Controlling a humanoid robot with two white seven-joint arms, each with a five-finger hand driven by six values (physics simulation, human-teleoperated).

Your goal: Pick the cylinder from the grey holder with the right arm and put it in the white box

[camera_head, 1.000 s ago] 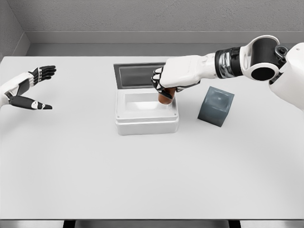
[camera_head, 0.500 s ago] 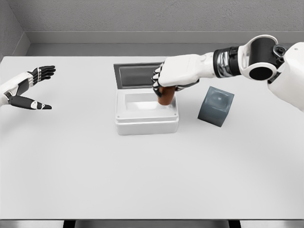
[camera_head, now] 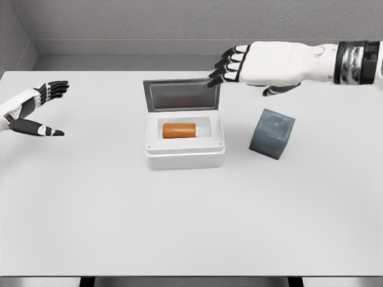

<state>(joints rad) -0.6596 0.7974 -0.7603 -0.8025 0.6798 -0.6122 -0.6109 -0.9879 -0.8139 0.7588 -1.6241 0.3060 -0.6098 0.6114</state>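
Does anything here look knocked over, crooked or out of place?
Only the grey holder: it sits tilted on the table, right of the white box. The orange cylinder lies neatly on its side inside the box.

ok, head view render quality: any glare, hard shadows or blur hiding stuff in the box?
Head view: flat, diffuse light, no glare, only faint soft shadows beside the white box and grey holder. The orange cylinder lying in the box reads sharp, nothing hides it. The right robot hand edges look slightly soft, and so do those of the left robot hand at the frame's left edge.
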